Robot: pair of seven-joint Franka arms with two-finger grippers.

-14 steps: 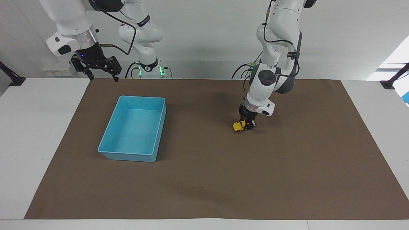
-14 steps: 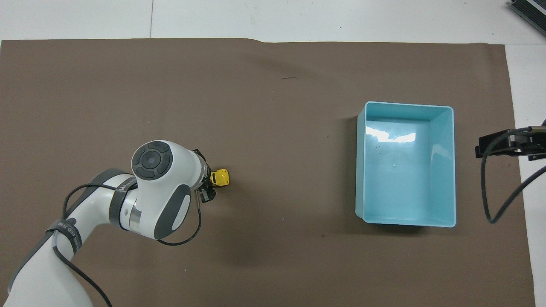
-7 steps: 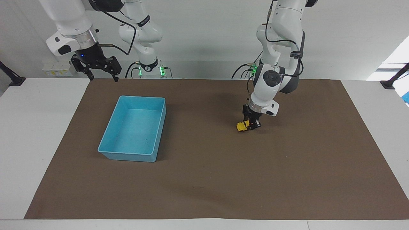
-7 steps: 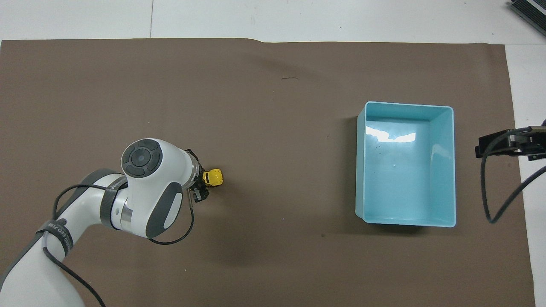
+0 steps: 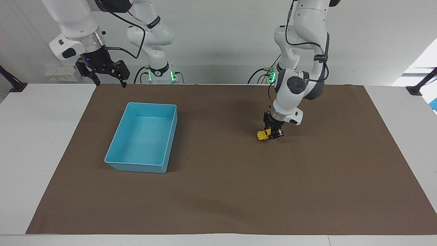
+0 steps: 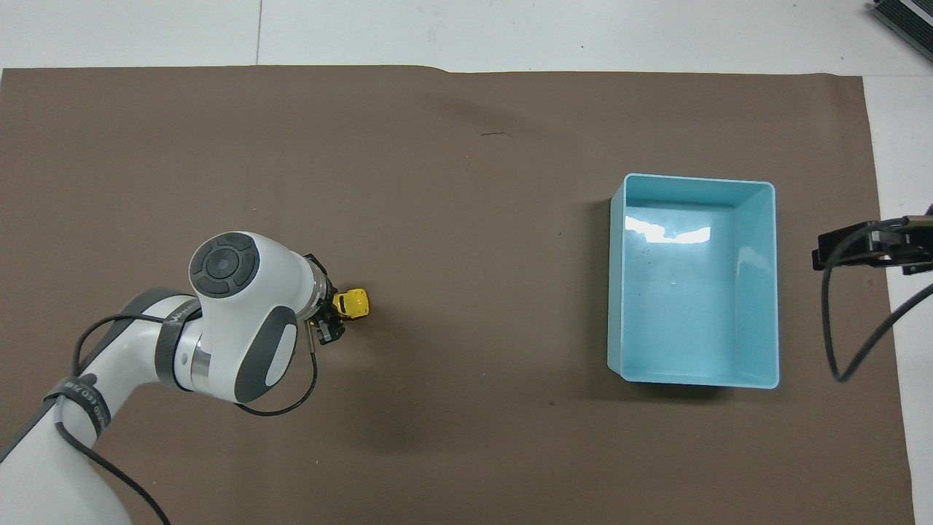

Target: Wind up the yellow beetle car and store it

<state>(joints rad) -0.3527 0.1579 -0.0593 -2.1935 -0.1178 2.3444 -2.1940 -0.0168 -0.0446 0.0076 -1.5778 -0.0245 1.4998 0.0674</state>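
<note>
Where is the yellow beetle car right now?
The yellow beetle car sits on the brown mat toward the left arm's end, gripped by the left gripper, well apart from the blue bin.

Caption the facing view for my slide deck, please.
Left gripper shut on the yellow beetle car on the brown mat; the light blue bin waits empty.

No writing can be made out anywhere here. The dark band [image 6: 82,394] strapped round the left arm carries some pale lettering, but it is too small to read.
</note>
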